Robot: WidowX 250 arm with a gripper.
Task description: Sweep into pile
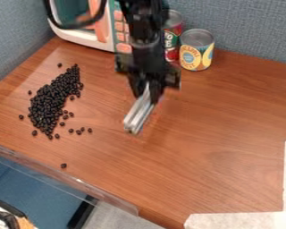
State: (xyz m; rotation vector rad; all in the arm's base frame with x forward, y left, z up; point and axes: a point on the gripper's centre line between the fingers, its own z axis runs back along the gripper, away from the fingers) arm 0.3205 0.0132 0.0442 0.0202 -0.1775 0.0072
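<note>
Black beans (50, 103) are spread over the left part of the brown wooden surface (211, 147) in the camera view, massed in an elongated heap; its lower and right sides are fringed by loose beans, and one is set well apart, near the clear edging (80, 183) at the lower left. The gripper (146, 89) is held over the upper middle of the surface, to the right of the heap; a silvery bar (139, 112) is clasped between its fingers (157, 92), tilted, with its free end pointed down and to the left; whether the surface is touched by that end cannot be told.

Behind, a white toy microwave (89, 39) is placed at the upper left, partly hidden by the arm; to its right, two cans are stood upright side by side, a red one (171, 42) and a yellow one (196, 51); the surface is backed by blue-grey panels (247, 27); its right and lower right edges are marked by white tape (241, 220).
</note>
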